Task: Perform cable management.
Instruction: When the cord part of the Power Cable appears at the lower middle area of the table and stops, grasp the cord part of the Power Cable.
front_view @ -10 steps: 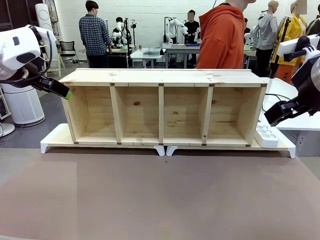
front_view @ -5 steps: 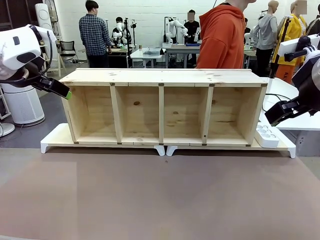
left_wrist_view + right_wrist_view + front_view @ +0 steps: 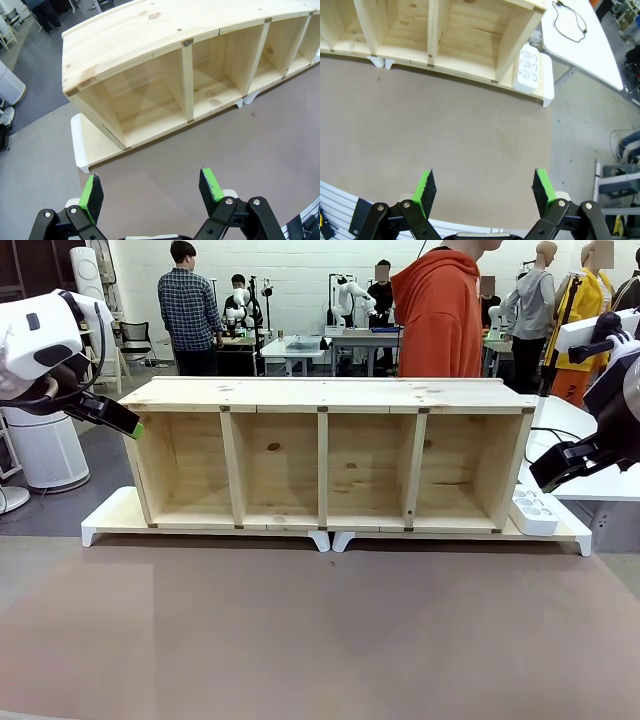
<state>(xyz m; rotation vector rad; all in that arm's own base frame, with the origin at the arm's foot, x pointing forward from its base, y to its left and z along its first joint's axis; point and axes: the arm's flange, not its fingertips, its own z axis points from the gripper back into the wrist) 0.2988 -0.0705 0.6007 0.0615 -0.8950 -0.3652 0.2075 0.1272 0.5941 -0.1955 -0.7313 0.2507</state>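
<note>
my left jaws and right jaws both spread wide, nothing held. cable [image 3: 583, 26] lies on white side table [image 3: 597, 52] (past the shelf's [image 3: 325, 395] right end); strip [image 3: 527, 67] just beside shelf.

Your left claw [image 3: 150, 186] and right claw [image 3: 484, 186] face bare brown worktop [image 3: 320, 640]. The wooden shelf [image 3: 325, 395] walls the far side, with a power strip [image 3: 532, 510] at its right end.

One wooden shelf [image 3: 322, 395] with four open compartments. Two white risers under it, the left riser [image 3: 105, 520] and the right riser [image 3: 566, 531]. One white power strip [image 3: 533, 512]. One thin black cable [image 3: 548, 430]. Two grippers, the left gripper [image 3: 152, 192] and the right gripper [image 3: 482, 192], each with two green pads [image 3: 91, 192].
</note>
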